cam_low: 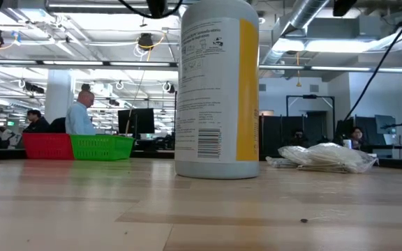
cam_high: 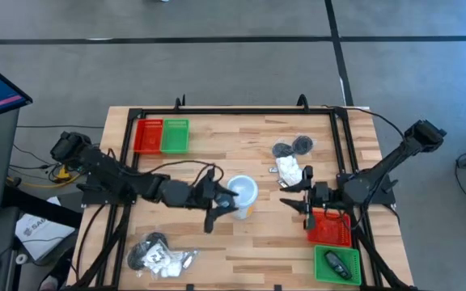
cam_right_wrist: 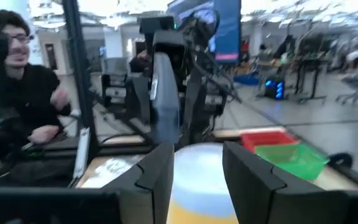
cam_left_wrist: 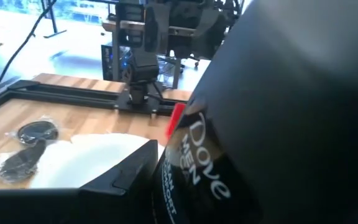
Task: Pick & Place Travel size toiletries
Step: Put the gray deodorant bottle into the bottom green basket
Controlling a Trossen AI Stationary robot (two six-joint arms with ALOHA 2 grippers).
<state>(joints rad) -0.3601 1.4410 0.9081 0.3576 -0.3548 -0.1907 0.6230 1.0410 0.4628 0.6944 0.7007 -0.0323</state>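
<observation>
My left gripper reaches in from the table's left and hovers above the left edge of the white cup. It is shut on a dark grey "Dove Men" toiletry piece, which fills its wrist view. My right gripper hovers partly open to the right of the cup, apart from it. In the right wrist view its two fingers frame the cup. White sachets and dark round pieces lie flat on the table beyond the right gripper. My left gripper holds the dark Dove piece by its side, against one visible finger. The piece itself hides the other finger. It sits lifted off the table, above the cup's white top.
Red tray and green tray, which holds a dark item, sit at the near right. Another red and green tray stand at the far left. A second pile of toiletries lies near left. A person sits beyond the table.
</observation>
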